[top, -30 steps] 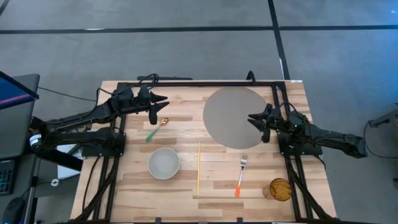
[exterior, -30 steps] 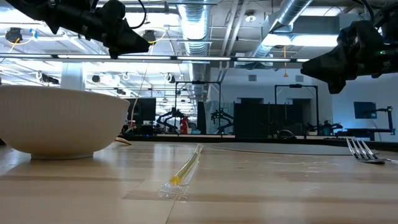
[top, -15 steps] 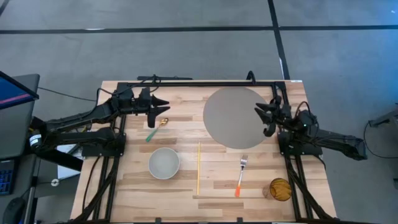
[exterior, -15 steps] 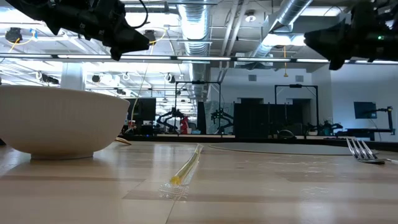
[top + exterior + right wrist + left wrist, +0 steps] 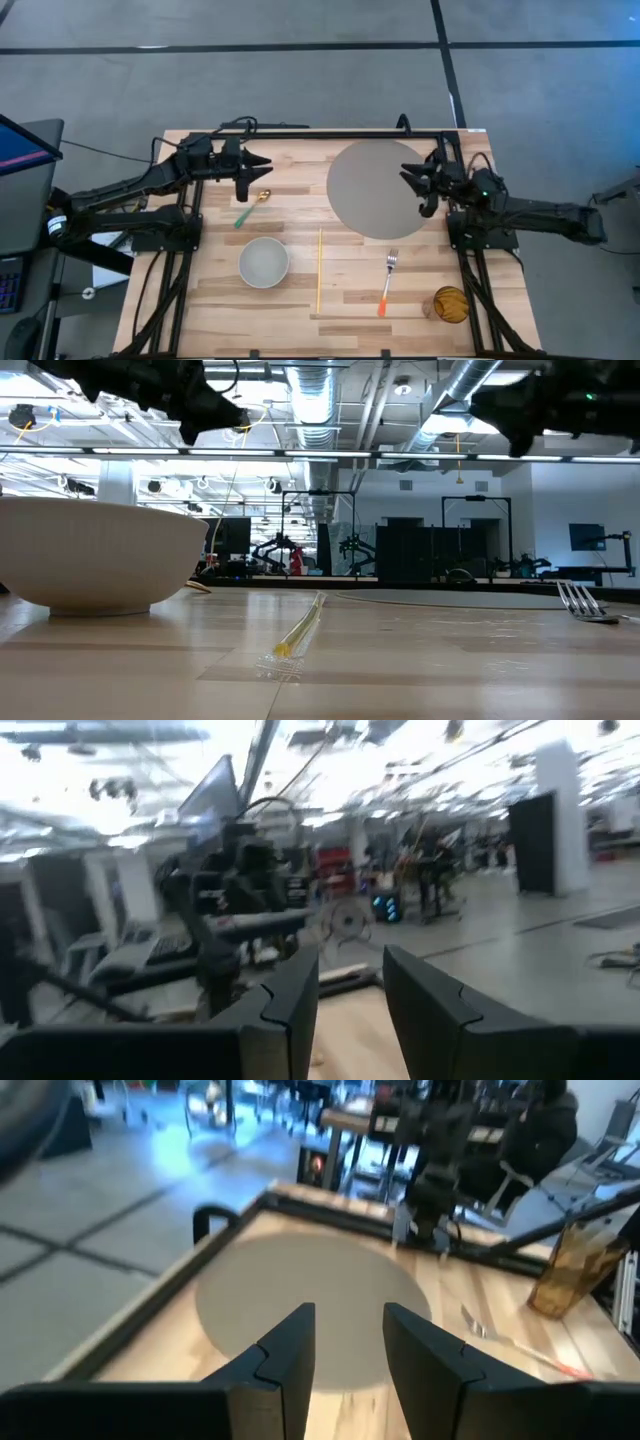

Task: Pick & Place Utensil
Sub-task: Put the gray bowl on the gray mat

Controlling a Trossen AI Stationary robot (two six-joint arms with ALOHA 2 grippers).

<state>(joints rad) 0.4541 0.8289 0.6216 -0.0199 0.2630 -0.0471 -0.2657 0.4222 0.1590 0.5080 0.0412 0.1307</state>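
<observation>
- High view: the wooden worktop (image 5: 200,300) fills the centre of the frame. The left end effector (image 5: 262,162) is at upper left, fingers spread, holding nothing, just above a spoon (image 5: 252,207) with a green handle. The right end effector (image 5: 410,178) is at centre right, fingers spread and empty, over the right edge of a round grey mat (image 5: 375,185). A fork (image 5: 387,280) with an orange handle lies at lower right, below the mat. A white bowl (image 5: 264,262) sits at lower left; a yellow straw (image 5: 319,268) lies between bowl and fork. An amber glass (image 5: 450,304) stands at the lower right corner.
- Low view: the bowl (image 5: 95,555) is at left, the straw (image 5: 300,628) at centre, the fork tines (image 5: 580,602) at right edge. Both arms hang along the top edge.
- Left wrist view: the spread fingers (image 5: 285,1370) face the mat (image 5: 300,1295); the fork (image 5: 510,1345) and glass (image 5: 575,1265) are at right.
- Right wrist view: the spread fingers (image 5: 290,1010) point into the room.
</observation>
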